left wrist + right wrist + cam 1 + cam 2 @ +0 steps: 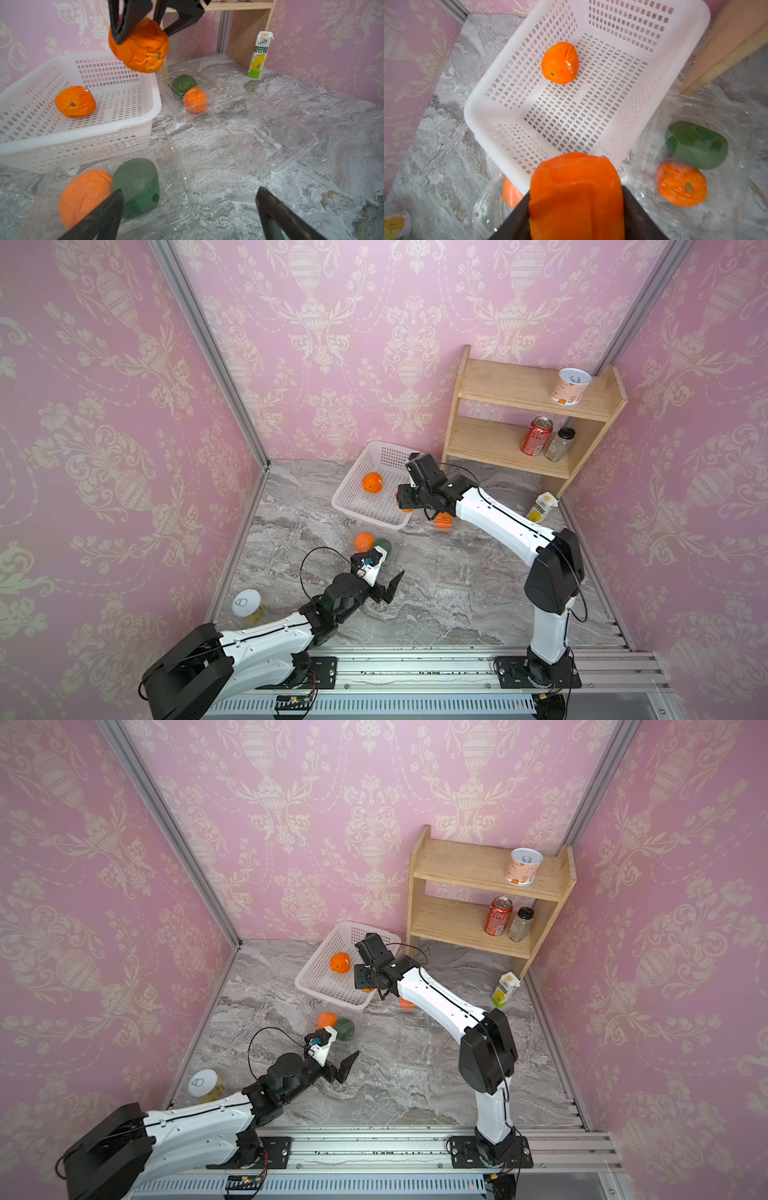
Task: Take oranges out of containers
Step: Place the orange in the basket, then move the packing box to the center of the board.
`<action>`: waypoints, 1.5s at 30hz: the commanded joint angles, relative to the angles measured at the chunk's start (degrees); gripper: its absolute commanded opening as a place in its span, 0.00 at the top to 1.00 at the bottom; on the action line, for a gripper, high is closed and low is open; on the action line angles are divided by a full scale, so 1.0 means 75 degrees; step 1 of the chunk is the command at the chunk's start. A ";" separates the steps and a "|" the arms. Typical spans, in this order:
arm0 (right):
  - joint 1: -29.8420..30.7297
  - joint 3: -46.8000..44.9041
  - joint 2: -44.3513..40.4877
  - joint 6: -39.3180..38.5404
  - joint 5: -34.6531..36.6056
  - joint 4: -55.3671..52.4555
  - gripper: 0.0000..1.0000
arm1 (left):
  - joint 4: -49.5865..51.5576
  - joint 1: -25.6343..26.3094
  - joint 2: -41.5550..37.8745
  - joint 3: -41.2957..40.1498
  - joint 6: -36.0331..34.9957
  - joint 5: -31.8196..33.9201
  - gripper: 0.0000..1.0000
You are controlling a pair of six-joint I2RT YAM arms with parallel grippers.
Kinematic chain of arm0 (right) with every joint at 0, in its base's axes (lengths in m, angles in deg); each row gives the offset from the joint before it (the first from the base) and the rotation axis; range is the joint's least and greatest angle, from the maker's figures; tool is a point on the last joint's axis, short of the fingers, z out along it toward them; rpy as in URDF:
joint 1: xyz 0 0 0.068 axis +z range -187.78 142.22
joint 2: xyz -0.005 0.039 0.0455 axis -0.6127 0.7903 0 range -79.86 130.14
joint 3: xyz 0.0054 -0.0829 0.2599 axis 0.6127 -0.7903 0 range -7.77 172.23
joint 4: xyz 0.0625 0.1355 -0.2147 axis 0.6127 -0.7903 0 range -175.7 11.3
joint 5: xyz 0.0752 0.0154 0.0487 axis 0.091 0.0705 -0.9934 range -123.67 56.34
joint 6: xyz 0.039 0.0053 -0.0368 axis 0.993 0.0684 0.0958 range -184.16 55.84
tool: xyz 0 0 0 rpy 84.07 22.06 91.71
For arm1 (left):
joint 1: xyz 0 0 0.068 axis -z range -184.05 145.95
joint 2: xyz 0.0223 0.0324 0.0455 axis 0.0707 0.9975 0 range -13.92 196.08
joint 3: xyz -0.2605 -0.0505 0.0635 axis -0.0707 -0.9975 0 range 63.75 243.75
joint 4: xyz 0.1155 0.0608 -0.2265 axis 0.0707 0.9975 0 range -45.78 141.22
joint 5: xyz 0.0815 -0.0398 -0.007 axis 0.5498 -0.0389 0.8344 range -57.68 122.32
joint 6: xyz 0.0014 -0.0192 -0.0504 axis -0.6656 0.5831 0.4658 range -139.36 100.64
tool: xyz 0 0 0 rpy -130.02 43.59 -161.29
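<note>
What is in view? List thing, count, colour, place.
shelf: one, wooden; back corner
basket: one, white; by shelf
trays: three, clear; table, one empty
oranges: four, orange; basket, two trays, one held
green fruits: two, green; beside trayed oranges
cans: three, pale, red, yellow; two on shelf, yellow on table
jar: one, dark lid; lower shelf
carton: one, white-green; beside shelf
left gripper: open, by near tray
right gripper: shut on orange, by basket

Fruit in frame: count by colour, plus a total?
Orange fruit: 4 (basket orange, held orange in the right hand, far-tray orange, near-tray orange)
Green fruit: 2 (far-tray green, near-tray green)
Total: 6
</note>
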 commanded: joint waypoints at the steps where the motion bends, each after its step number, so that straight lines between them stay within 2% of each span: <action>1: -0.0093 0.1235 0.0860 -0.0351 -0.0142 -0.0719 0.41 | 0.0091 -0.0083 0.0006 0.0022 -0.0204 0.0159 0.01; 3: -0.0182 0.1905 0.1418 -0.0244 -0.0252 -0.0946 0.40 | 0.0132 -0.0084 -0.0020 0.0034 -0.0233 0.0195 0.01; 6: -0.0272 0.2526 0.1931 -0.0181 -0.0310 -0.1212 0.27 | 0.0134 -0.0084 -0.0030 0.0026 -0.0273 0.0269 0.01; 8: -0.0287 0.2523 0.1939 -0.0259 -0.0304 -0.1201 0.19 | 0.0150 -0.0084 -0.0006 0.0021 -0.0274 0.0299 0.01; 11: -0.0292 0.2055 0.1563 -0.0427 -0.0029 -0.1125 0.17 | 0.0144 -0.0084 0.0006 0.0040 -0.0277 0.0293 0.01; 18: -0.0451 -0.0909 -0.0760 -0.0569 0.1290 -0.0580 0.15 | 0.0194 -0.0088 -0.0021 0.0057 -0.0239 0.0238 0.01; 25: -0.0992 -0.4979 -0.3829 0.0311 0.1321 0.0200 0.13 | 0.0148 -0.0091 0.0014 0.0065 -0.0113 0.0138 0.01; 28: -0.1155 -0.6225 -0.4644 0.0648 0.1227 0.0183 0.13 | 0.0109 -0.0090 0.0100 0.0086 -0.0057 0.0079 0.01; 33: -0.1345 -0.7299 -0.5428 0.1012 0.1113 0.0181 0.16 | 0.0050 -0.0088 0.0261 0.0104 0.0001 0.0014 0.01; 39: -0.1391 -0.8074 -0.5744 0.1370 0.0932 0.0393 0.28 | -0.0007 -0.0096 0.0356 0.0116 0.0042 0.0012 0.01; 45: -0.1398 -0.8508 -0.5622 0.1614 0.0606 0.0734 0.35 | -0.0042 -0.0093 0.0460 0.0149 0.0099 0.0004 0.01</action>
